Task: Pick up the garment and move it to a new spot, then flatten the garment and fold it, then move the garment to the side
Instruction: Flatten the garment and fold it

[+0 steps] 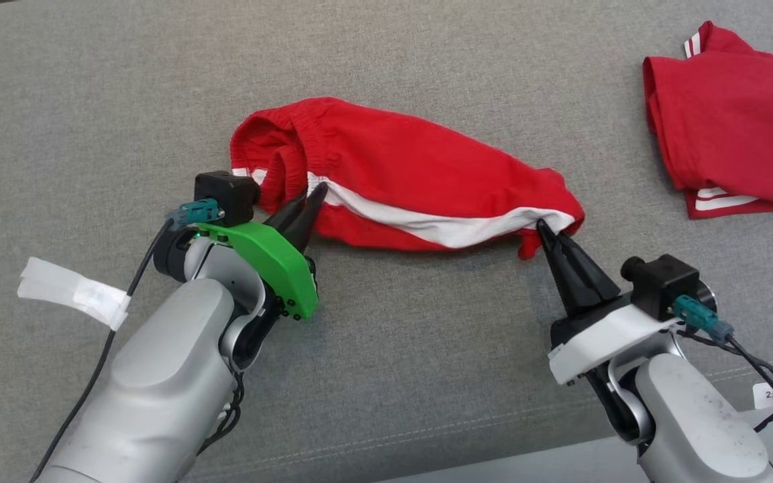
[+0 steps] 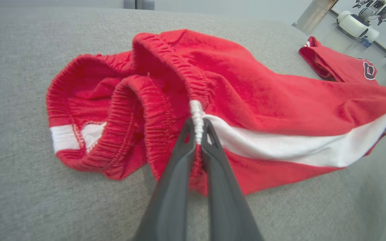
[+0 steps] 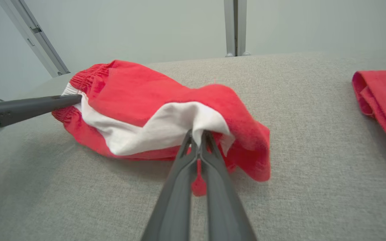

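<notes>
While both arms reach in from the near edge of the grey cloth surface (image 1: 427, 376), the left gripper (image 1: 315, 194) is closed tight on the elastic waistband of the red shorts (image 1: 413, 168), just at the white stripe. The right gripper (image 1: 541, 227) is pinched on the same stripe at the leg end. Between them the shorts lie crumpled on the surface. Farther away, at the right, a red shirt (image 1: 729, 114) lies well apart.
</notes>
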